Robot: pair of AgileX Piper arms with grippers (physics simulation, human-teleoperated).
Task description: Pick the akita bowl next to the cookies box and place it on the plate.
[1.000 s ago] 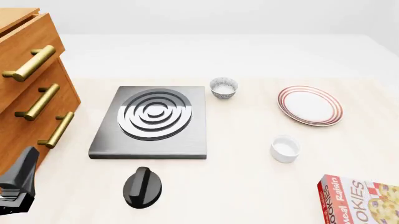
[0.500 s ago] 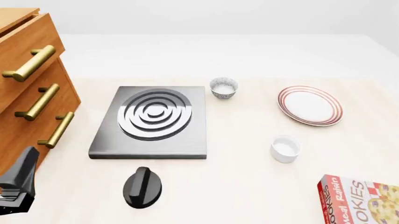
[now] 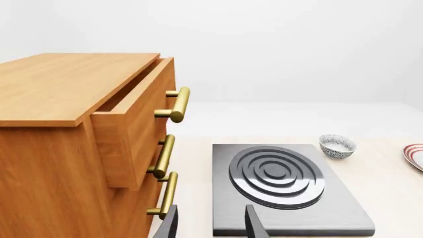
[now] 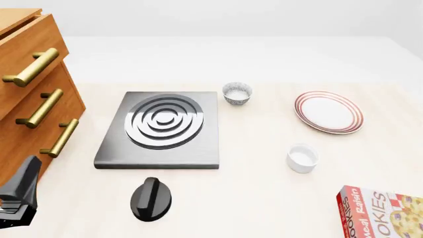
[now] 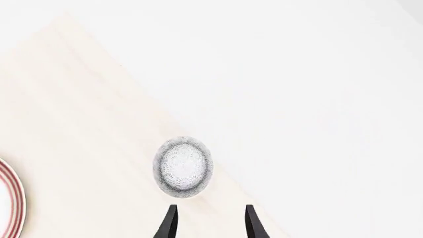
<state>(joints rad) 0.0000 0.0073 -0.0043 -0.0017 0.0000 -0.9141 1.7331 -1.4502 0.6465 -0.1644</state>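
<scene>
A: Where's the akita bowl (image 5: 184, 167) at?

B: Upright on the counter (image 5: 79, 124) by its edge, mouth up, round so no long axis. It's apart from the plate (image 5: 8, 198).

A: Hands?

B: Right hand (image 5: 208, 223) and left hand (image 3: 210, 225) both spread, empty.

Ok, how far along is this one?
Nothing done yet: the plate is bare. In hand: the right gripper, open and empty, points at an akita bowl resting on the table, not yet reaching it. Left: grasping, lifting, setting it on the plate.
</scene>
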